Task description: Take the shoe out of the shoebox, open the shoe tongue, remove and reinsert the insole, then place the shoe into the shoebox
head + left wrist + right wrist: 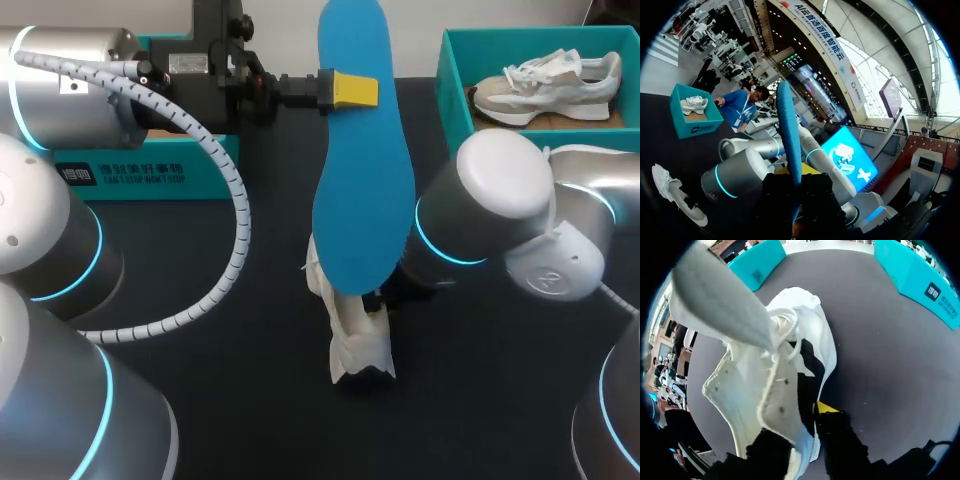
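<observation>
Blue and flat, the insole hangs in the air over the middle of the dark tabletop. It is long, smooth and rounded at both ends. My left claw is clamped on its upper part, a yellow tip pressed to its face. The wider lower end hangs high above the shoe. I judge it is held this way so that end can slide into the shoe's opening.

The shoe is white, soft and creased, with loose laces and small eyelet holes along a stitched edge. It sits on the tabletop, out of the box. In the right wrist view my right claw grips the shoe's side wall, one yellow tip inside the opening. That hold seems meant to steady the shoe and keep its mouth open. In the head view the insole and the shoe mostly hide this claw.

At the tabletop's far right corner stands the teal shoebox, stiff and square, with a second pale shoe in it. Another teal shoebox stands at the far left.
</observation>
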Motion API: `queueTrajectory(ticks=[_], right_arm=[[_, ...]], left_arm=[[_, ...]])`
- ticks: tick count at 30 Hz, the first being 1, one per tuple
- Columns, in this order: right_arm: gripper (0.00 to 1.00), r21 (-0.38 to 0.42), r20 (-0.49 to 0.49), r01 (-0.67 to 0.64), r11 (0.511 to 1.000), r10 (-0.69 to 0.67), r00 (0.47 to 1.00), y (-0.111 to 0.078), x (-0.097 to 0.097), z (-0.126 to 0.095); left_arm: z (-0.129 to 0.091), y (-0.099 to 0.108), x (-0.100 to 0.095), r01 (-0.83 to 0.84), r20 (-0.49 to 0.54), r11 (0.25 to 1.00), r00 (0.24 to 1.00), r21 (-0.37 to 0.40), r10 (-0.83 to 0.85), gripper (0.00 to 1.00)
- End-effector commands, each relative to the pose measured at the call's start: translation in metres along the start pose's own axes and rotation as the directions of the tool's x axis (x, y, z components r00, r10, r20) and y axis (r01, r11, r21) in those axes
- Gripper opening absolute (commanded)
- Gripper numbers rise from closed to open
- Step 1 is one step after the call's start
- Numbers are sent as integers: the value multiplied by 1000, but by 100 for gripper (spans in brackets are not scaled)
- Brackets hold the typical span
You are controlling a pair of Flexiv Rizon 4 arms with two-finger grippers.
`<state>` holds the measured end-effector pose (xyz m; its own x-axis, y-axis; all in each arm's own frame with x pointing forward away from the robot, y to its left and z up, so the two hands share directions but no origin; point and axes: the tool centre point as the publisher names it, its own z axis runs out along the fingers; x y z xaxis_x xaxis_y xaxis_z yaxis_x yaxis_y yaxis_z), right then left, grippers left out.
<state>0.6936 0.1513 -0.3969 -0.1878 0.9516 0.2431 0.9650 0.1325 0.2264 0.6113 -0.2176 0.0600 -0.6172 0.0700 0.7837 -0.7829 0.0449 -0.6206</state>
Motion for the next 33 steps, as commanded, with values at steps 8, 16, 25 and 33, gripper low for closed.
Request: queueTrajectory(ticks=[8, 16, 25, 33], right_arm=[[100, 11, -122, -123, 992, 123, 985, -5, 0, -46], [100, 13, -179, -178, 984, 177, 968, -8, -6, -62], [100, 13, -179, -178, 984, 177, 968, -8, -6, -62], [100, 20, -190, -187, 982, 187, 964, -7, -8, -65]], left_arm=[[1, 1, -1, 0, -1, 1000, 1000, 3, 0, 0], [1, 1, -1, 0, -1, 1000, 1000, 3, 0, 0], [1, 1, -1, 0, -1, 1000, 1000, 3, 0, 0], [1, 1, -1, 0, -1, 1000, 1000, 3, 0, 0]])
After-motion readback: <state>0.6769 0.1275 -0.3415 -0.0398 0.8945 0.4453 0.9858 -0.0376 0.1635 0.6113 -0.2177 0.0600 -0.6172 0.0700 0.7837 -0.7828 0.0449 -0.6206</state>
